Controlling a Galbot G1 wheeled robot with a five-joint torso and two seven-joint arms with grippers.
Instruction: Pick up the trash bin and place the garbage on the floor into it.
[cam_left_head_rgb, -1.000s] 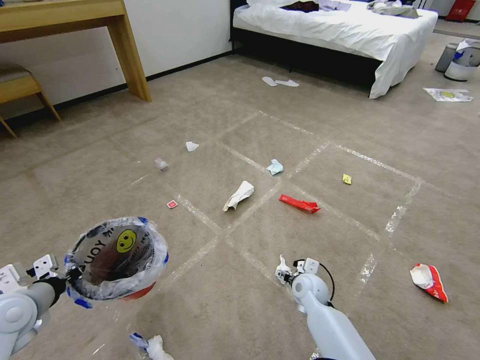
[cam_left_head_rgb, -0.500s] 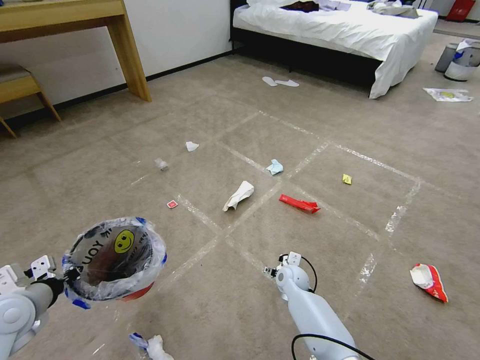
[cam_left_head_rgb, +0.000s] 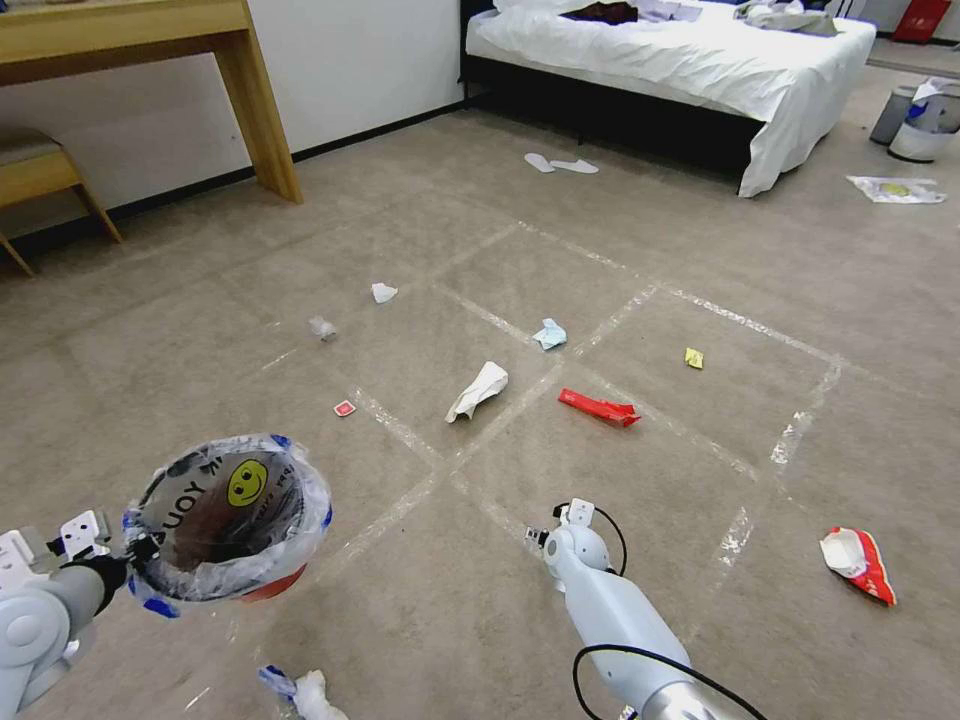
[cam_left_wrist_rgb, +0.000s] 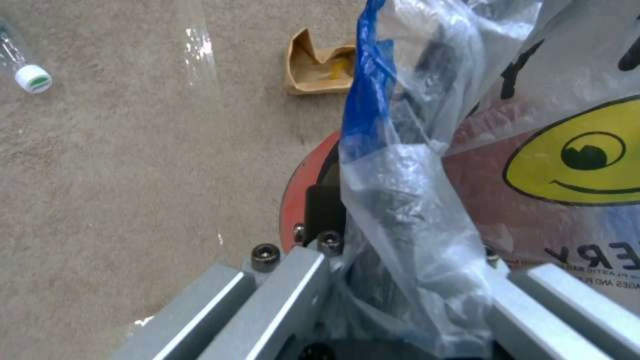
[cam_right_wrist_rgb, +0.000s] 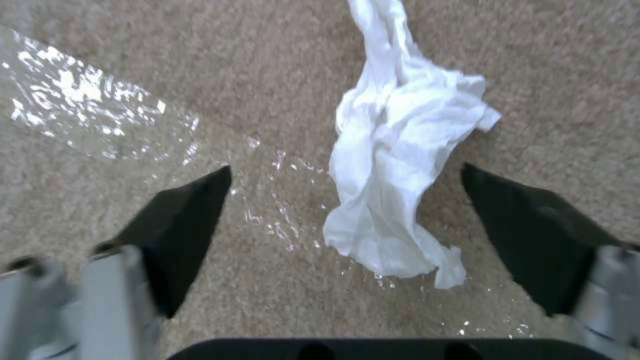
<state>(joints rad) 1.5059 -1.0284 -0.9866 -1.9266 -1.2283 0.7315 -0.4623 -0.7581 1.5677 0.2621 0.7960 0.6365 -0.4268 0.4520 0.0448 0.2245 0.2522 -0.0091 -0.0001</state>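
My left gripper (cam_left_head_rgb: 140, 553) pinched the red trash bin (cam_left_head_rgb: 228, 515) by its rim; my right gripper (cam_right_wrist_rgb: 347, 180), spread wide, straddled a crumpled white tissue (cam_right_wrist_rgb: 393, 150) on the carpet (cam_left_head_rgb: 600, 250).

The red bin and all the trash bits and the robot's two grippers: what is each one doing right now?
trash bin: held up off the floor, upright, bag-lined.
left gripper: shut on the trash bin's rim.
right gripper: open, low over the carpet, fingers either side of the white tissue.
white tissue: crumpled, lying on the floor, not gripped.
red wrapper: lying flat on the floor.
plastic bottle: lying down, cap on.
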